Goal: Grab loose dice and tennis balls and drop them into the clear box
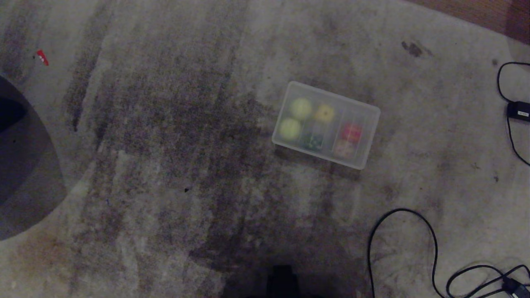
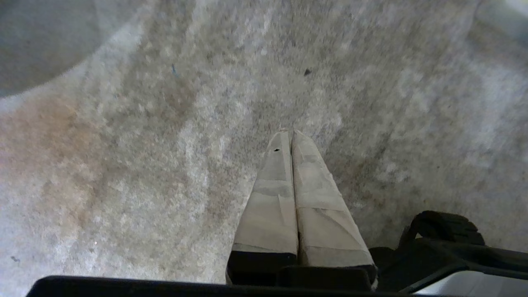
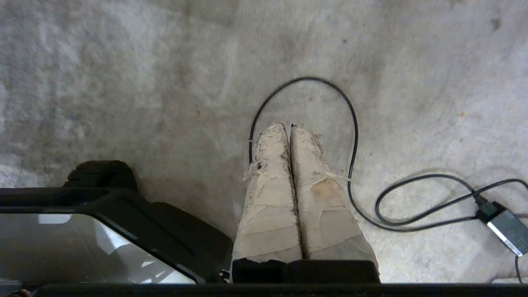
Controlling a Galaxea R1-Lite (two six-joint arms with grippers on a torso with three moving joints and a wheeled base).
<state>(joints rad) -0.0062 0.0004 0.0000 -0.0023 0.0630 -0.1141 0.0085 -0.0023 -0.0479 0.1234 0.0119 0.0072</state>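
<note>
You see the clear box (image 1: 369, 136) holding both tennis balls (image 1: 300, 108) and four dice (image 1: 324, 113); left gripper (image 2: 291, 133) and right gripper (image 3: 288, 126) closed, empty, above carpet (image 1: 165, 165).

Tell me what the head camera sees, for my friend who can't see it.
A clear box sits on a stained grey carpet, with two tennis balls and four dice, yellow, green, red and tan, seen blurrily through its top. Black cables lie to the right; neither gripper shows.

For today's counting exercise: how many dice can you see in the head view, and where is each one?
4, all inside the clear box: yellow die and dark green die mid-box, red die and tan die at its right end. None visible on the carpet.
</note>
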